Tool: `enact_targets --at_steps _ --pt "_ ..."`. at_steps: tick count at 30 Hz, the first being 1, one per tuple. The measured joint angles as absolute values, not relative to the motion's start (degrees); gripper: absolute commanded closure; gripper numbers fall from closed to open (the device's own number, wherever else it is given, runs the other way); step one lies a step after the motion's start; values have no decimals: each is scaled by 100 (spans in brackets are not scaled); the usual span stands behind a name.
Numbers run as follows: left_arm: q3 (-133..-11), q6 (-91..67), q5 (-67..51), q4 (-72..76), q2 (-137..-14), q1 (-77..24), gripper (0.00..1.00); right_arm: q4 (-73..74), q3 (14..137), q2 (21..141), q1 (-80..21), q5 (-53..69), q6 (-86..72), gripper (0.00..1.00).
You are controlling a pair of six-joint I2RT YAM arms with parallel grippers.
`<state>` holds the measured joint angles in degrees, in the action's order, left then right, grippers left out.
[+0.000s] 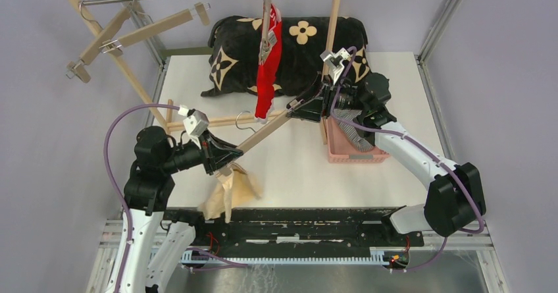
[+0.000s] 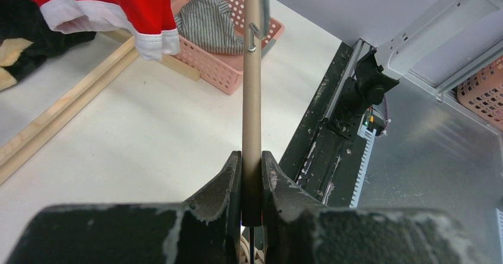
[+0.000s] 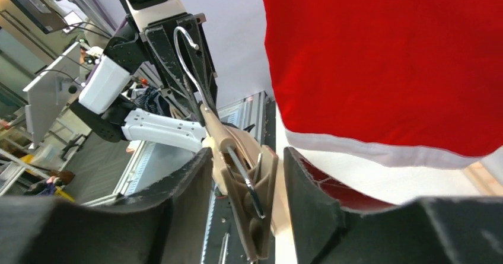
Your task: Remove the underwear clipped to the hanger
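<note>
Left gripper (image 2: 251, 175) clenched on hanger (image 2: 252, 98); beige underwear (image 1: 230, 191) hangs just below its fingers. Right gripper (image 3: 246, 181) straddles end clip (image 3: 252, 199), grip unclear. Likely next: squeeze firmly.

Red underwear (image 3: 385, 56) — top beyond frame

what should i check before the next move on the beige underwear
1. Left tool shut on the hanger bar: ok.
2. Right tool astride the hanger's end clip: ok.
3. Right tool actually pressing that clip: cannot tell, narrow gaps seem to show on both sides.
4. Beige underwear off the hanger: not ok, it hangs from the end by the left tool.
5. Red underwear clear of the right tool: cannot tell, it hangs close behind it.
6. Pink basket ready to receive: ok, only the striped underwear shows in it.
</note>
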<state>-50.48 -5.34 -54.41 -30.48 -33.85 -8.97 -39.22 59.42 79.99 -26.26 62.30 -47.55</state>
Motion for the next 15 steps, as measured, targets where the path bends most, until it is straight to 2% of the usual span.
enact_targets --at_steps 7,15 --pt "-4899 -923 -5422 -2412 -3319 -902 97 -3911 5815 7850 -2626 5878 -4569 16" --pt "-4626 -1806 -5419 -993 -3636 -910 97 -4740 5435 7819 -2749 5454 -4882 23"
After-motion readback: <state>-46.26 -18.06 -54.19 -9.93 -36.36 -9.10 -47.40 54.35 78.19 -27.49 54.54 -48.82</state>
